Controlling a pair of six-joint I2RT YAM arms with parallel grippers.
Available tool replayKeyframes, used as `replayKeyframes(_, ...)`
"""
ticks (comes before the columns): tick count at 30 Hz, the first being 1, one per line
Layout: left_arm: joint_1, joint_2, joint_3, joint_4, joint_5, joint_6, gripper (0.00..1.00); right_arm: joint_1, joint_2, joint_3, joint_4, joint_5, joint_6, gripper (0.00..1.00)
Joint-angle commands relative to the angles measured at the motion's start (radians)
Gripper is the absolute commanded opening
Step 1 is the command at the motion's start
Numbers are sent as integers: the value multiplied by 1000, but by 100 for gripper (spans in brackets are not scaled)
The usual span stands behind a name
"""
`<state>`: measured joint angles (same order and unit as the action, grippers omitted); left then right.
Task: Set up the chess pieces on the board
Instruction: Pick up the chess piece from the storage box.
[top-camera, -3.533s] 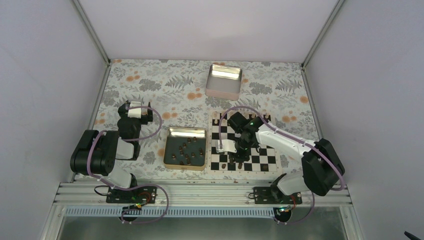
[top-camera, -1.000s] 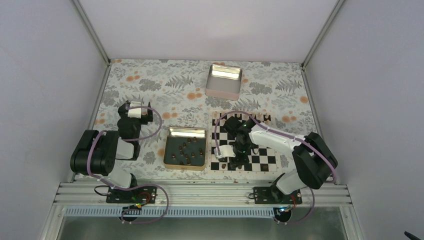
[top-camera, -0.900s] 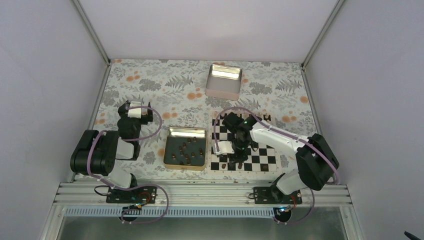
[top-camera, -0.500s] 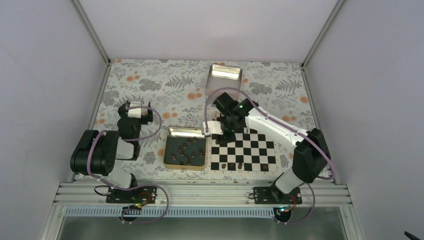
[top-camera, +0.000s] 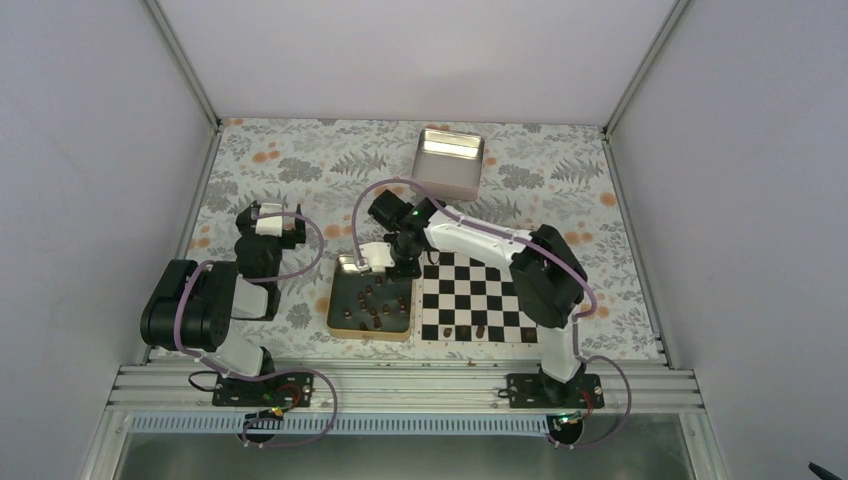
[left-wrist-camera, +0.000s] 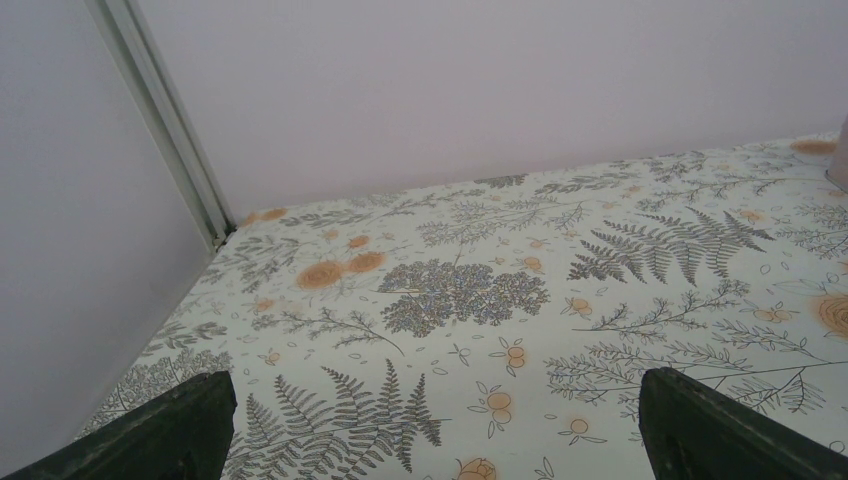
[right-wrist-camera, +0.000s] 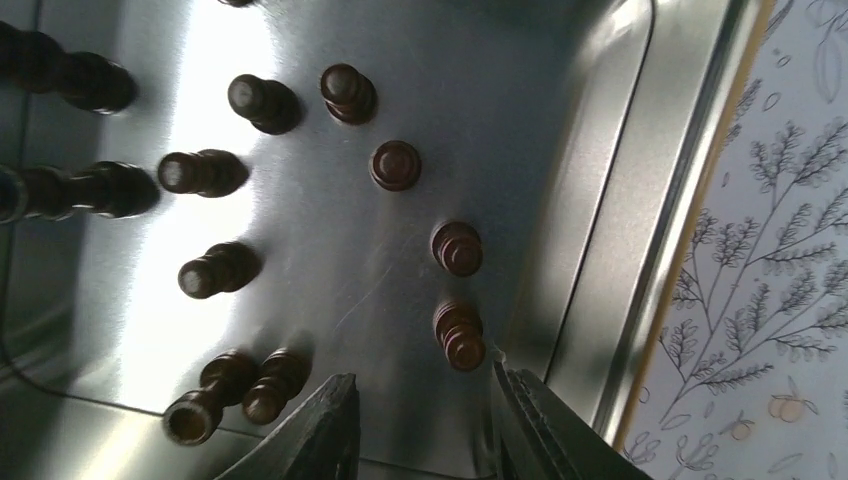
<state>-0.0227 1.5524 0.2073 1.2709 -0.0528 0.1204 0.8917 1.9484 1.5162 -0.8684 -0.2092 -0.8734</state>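
A pick-up is judged to be in hand: the right gripper (right-wrist-camera: 425, 415) is poised low over the tray (right-wrist-camera: 610, 230), fingers parted narrowly with nothing between them. It is just short of the nearest of the dark chess pieces (right-wrist-camera: 460, 336) scattered there, and only a few are seen on the near row of the board (top-camera: 490, 290) beside the tray. Next, the fingers would need to be lined up around that one piece and closed without its neighbour being knocked. The left gripper (left-wrist-camera: 440, 430) is seen well apart, spread wide and empty.
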Motion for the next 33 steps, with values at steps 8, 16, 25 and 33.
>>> replayKeyframes(8,-4,10,4,50,2,-2,100,8,42,57,48,-5,39,36)
replayKeyframes(16,-4,10,5,51,3,-2,100,9,100,88,20,2,39,36)
replayKeyframes(25,-4,10,4,51,3,-2,100,10,128,81,15,31,44,36)
replayKeyframes(33,-3,10,4,51,3,-2,100,15,137,78,-3,50,46,31)
